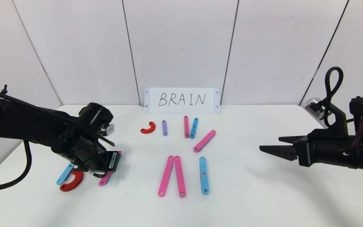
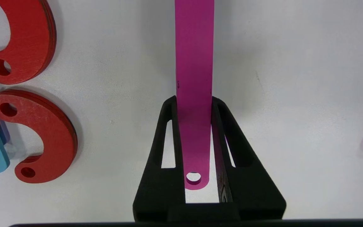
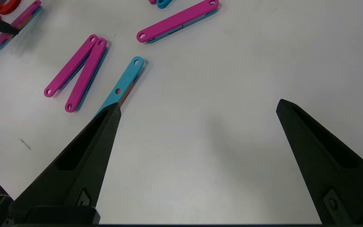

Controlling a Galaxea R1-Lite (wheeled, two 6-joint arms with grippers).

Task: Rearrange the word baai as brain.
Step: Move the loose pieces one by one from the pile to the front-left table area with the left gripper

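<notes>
The word's flat pieces lie on the white table (image 1: 263,195). At the left are a blue bar (image 1: 65,174), a red curve (image 1: 72,182) and a pink bar (image 1: 105,180). My left gripper (image 2: 194,101) is shut on that pink bar (image 2: 194,63), one finger on each long edge. Two red curves (image 2: 43,135) lie beside it. In the middle two pink bars (image 1: 172,176) meet at their far ends, with a blue bar (image 1: 203,175) next to them. My right gripper (image 1: 269,143) hovers open and empty at the right, also in its wrist view (image 3: 198,105).
A white card (image 1: 181,100) reading BRAIN stands at the back. In front of it lie a red curve (image 1: 148,128), a purple bar (image 1: 164,128), a pink bar (image 1: 186,126), a blue bar (image 1: 194,128) and a slanted pink bar (image 1: 204,141).
</notes>
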